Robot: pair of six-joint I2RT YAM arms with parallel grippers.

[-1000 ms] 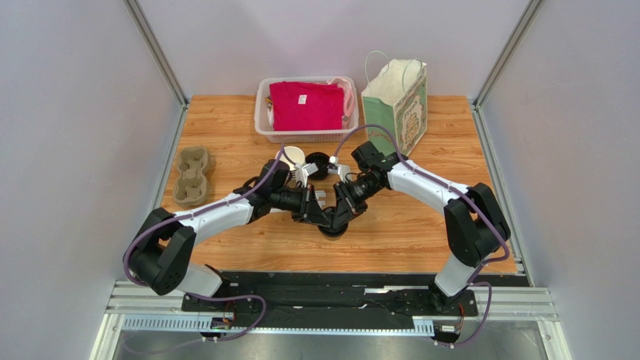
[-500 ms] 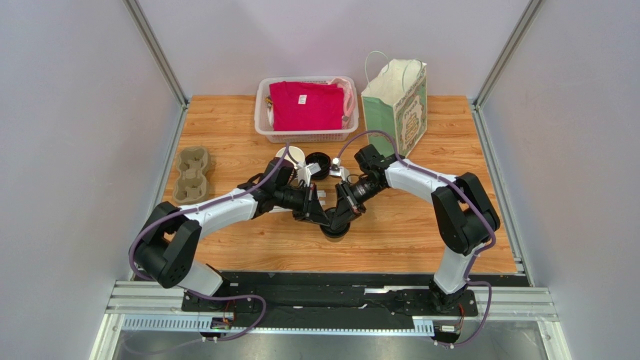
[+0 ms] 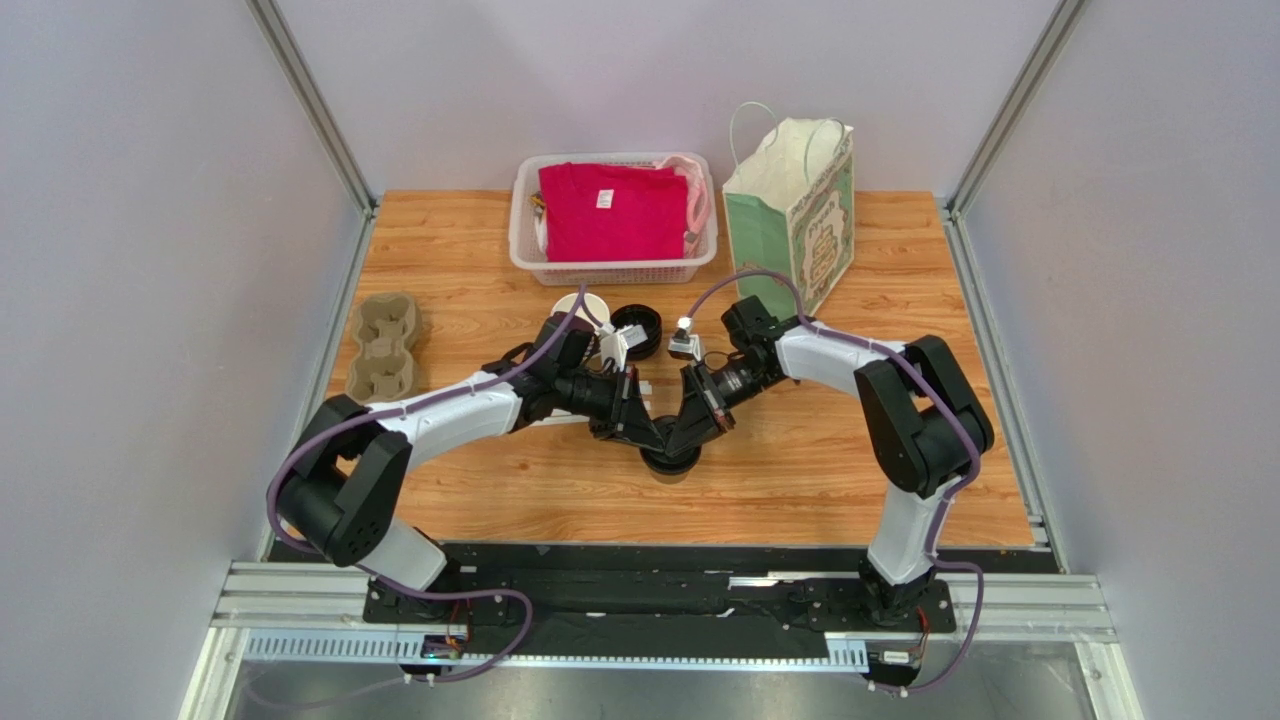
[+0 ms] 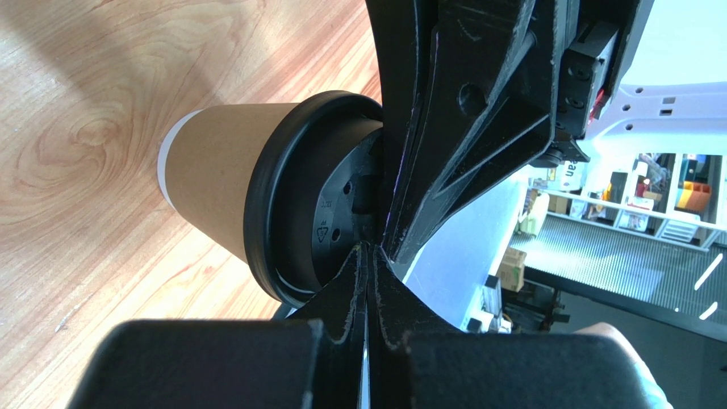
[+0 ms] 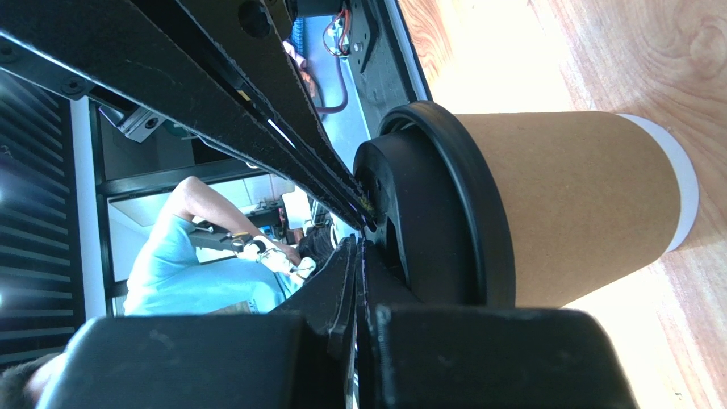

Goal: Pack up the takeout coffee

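The takeout coffee is a tan paper cup point(image 4: 213, 183) with a round black lid point(image 4: 290, 200), standing on the wooden table. In the top view only the lid's edge point(image 3: 669, 465) shows under the two grippers. My left gripper point(image 4: 369, 249) is shut, and its tips rest on the top of the lid. My right gripper point(image 5: 358, 245) is also shut, with its tips on the lid point(image 5: 444, 204) from the other side, above the cup's wall point(image 5: 580, 204). In the top view the left gripper point(image 3: 643, 429) and the right gripper point(image 3: 688, 426) meet over the cup.
A white basket point(image 3: 526, 258) with a pink cloth point(image 3: 613, 210) stands at the back. A green paper bag point(image 3: 796, 203) stands open to its right. A stack of paper cups point(image 3: 583, 312) and spare black lids point(image 3: 637, 326) lie behind the grippers. A cardboard cup carrier point(image 3: 383, 348) lies at the left edge.
Both grippers stay shut over the cup's lid. The right arm's elbow has drawn in toward the middle, and both wrists have settled slightly lower.
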